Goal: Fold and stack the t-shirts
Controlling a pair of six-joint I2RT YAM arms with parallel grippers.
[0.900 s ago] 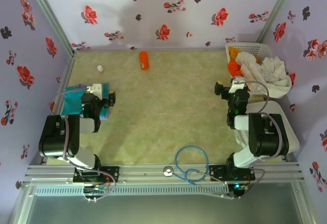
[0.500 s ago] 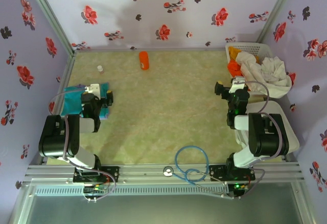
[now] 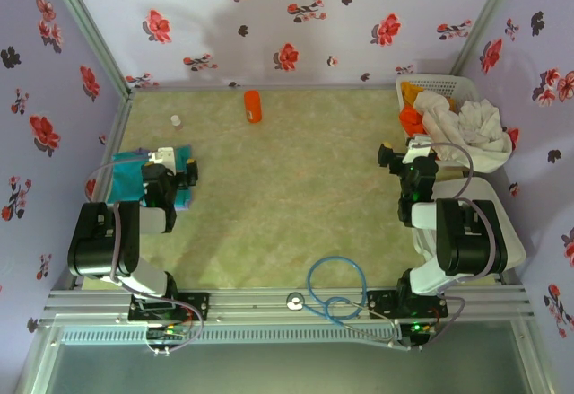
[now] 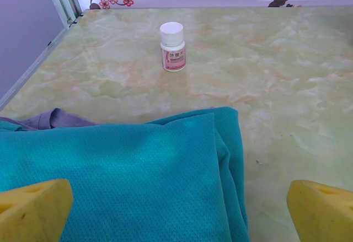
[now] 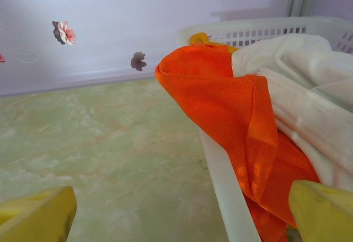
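A folded teal t-shirt (image 4: 138, 181) lies flat on the table at the left (image 3: 126, 174), with a bit of purple cloth (image 4: 55, 119) showing under its far edge. My left gripper (image 4: 179, 217) hovers over it, open, its yellow fingertips (image 4: 33, 211) far apart and nothing between them; from above, the left gripper (image 3: 175, 168) is at the shirt's right edge. An orange t-shirt (image 5: 231, 104) and a rumpled white t-shirt (image 5: 298, 87) spill over the basket. My right gripper (image 5: 182, 222) stands open just left of the basket, holding nothing, and sits at the basket's near-left corner (image 3: 404, 153).
The white lattice basket (image 3: 439, 82) stands in the far right corner, its rim (image 5: 226, 181) close to my right fingers. A small white pill bottle (image 4: 172, 54) and an orange bottle (image 3: 253, 105) stand at the back. A blue cable (image 3: 336, 291) loops at the near edge.
The left gripper has shifted very slightly left over the teal shirt. The right arm has hardly moved.
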